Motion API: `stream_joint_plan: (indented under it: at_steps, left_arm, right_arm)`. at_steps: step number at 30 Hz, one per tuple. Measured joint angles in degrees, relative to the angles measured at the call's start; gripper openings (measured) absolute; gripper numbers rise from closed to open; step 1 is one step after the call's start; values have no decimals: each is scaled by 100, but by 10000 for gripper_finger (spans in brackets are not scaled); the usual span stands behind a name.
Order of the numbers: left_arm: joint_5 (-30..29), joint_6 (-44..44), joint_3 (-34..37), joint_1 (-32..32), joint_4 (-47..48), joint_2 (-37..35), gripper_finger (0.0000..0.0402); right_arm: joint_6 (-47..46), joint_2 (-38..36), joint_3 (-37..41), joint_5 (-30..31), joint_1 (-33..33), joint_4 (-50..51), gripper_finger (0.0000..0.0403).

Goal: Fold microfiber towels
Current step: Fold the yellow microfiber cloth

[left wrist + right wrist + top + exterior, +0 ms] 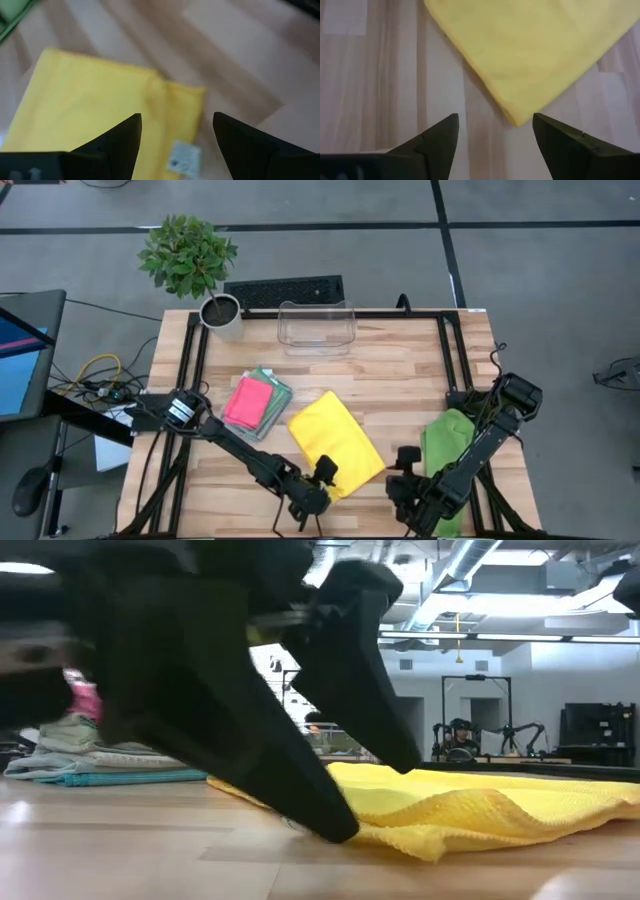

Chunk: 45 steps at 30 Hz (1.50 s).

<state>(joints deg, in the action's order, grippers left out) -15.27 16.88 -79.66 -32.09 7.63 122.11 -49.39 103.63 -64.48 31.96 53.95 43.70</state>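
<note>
The yellow towel lies folded on the wooden table, mid-table toward the near edge. My left gripper is open, tilted down over the towel's near corner. In the left wrist view the white tag shows between its fingers. In the low view it stands astride the towel's edge. My right gripper is open just right of the towel. The towel's right corner lies ahead of its fingers, apart from them. A pink towel tops a stack at the left. My left gripper comes at the yellow towel's tagged corner slanting down from the near side. One fingertip is down at the table against the towel's near edge and the other stands above the cloth. Whether either touches the cloth I cannot tell.
A green towel lies under my right arm near the table's right edge. A clear plastic bin stands at the far edge, with a potted plant to its left. Bare wood lies between bin and yellow towel.
</note>
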Motion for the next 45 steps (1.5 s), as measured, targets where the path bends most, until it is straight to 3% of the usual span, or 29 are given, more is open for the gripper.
stream_joint_plan:
  at_steps: [11,14,20,26,39,45]
  left_arm:
    - [-30,167,-129,-29,-268,332,223]
    - [190,60,-129,47,-198,364,193]
    - [65,-178,-146,158,-108,410,125]
    - [-24,-467,-145,190,135,417,15]
    - [-757,-1311,-136,-256,1219,283,2]
    - [-930,-1545,-133,-383,1538,205,2]
  right_arm:
    - [-255,-2,300,99,2,-91,282]
    - [-269,-2,360,101,2,-218,282]
    - [-257,-2,365,101,5,-226,282]
    - [238,-83,365,102,155,-188,282]
    - [3127,-39,360,113,-376,-1342,282]
    - [3612,-17,540,-49,-630,-1531,282]
